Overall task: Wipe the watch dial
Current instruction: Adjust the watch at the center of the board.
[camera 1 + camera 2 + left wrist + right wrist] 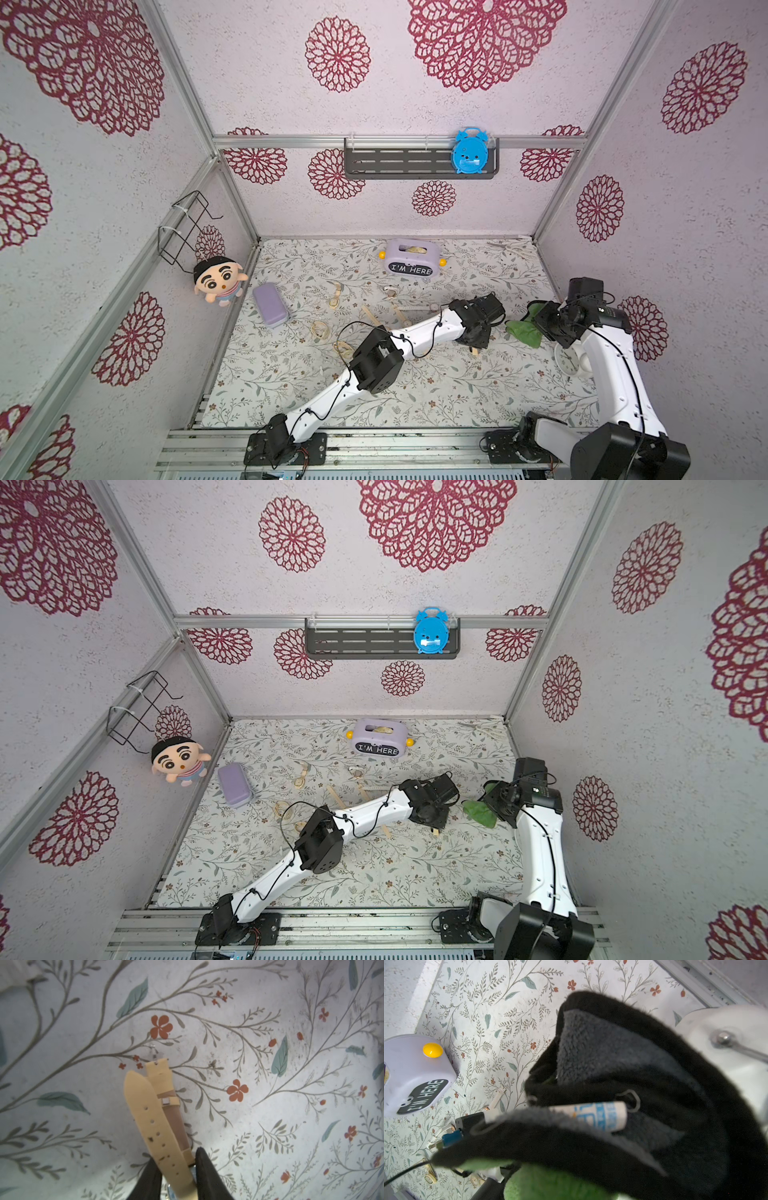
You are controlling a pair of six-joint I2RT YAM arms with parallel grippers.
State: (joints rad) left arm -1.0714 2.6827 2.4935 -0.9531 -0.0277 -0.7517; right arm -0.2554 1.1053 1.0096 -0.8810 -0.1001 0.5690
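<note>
Your left gripper (176,1157) presses its black fingers (207,1174) against both sides of the watch (149,1109) at the case end (only a sliver of metal shows there). The two beige strap halves stick out past the fingertips over the floral mat (270,1126). In both top views the watch sits right of centre on the mat, under the left gripper, with just a strap tip showing on the near side.

Your right gripper (538,324) is closed on the green cloth (521,332). The cloth hangs just right of the left gripper, apart from it. In the right wrist view it covers the fingers.

On the right you are tight. The white clock (571,359) stands just beside the right arm, and the wall is close behind it. Spare watches (334,295) lie left of the left arm, and the purple box (411,257) stands at the far edge. Bare mat spreads on the near side between the two arms.
</note>
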